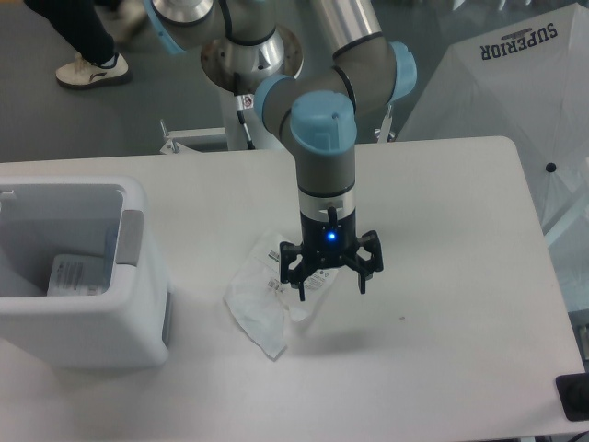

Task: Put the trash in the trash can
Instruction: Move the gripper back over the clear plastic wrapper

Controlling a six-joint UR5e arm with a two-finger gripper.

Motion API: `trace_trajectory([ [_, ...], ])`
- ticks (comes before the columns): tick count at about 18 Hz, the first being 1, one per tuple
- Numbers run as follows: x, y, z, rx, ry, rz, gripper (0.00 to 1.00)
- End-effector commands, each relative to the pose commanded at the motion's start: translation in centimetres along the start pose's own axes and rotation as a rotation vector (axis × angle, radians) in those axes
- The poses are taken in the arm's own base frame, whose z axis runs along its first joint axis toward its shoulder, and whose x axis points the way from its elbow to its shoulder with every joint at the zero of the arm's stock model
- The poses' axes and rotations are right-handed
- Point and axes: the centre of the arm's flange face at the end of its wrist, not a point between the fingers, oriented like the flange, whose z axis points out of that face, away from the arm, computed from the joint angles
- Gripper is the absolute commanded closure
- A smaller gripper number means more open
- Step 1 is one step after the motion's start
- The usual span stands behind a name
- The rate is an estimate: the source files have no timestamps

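Observation:
A wrinkly clear plastic bag (262, 299) with a white printed label lies flat on the white table (442, 239), left of centre. My gripper (330, 289) hangs well above the bag's right edge, fingers pointing down and spread open, nothing between them. The trash can (87, 276), a white boxy bin with a grey side panel, stands at the left edge of the table. Inside it, a white-labelled item (78, 273) shows near the bottom; I cannot tell what it is.
A white open umbrella (515, 83) with dark lettering leans beyond the table's right side. The arm's base (253, 78) stands behind the table's far edge. A small black object (575, 398) sits at the table's front right corner.

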Motion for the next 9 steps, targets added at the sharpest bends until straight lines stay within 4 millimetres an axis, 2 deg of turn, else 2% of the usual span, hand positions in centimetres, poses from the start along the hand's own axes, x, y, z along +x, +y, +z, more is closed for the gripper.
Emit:
trace_trajectory([
  [3, 0.4, 0.5, 2.9, -0.04, 0.031, 0.102, 0.01],
  [6, 0.5, 0.9, 5.8, -0.084, 0.053, 0.118, 0.01],
  [9, 0.6, 1.1, 6.8, -0.095, 0.065, 0.12, 0.01],
])
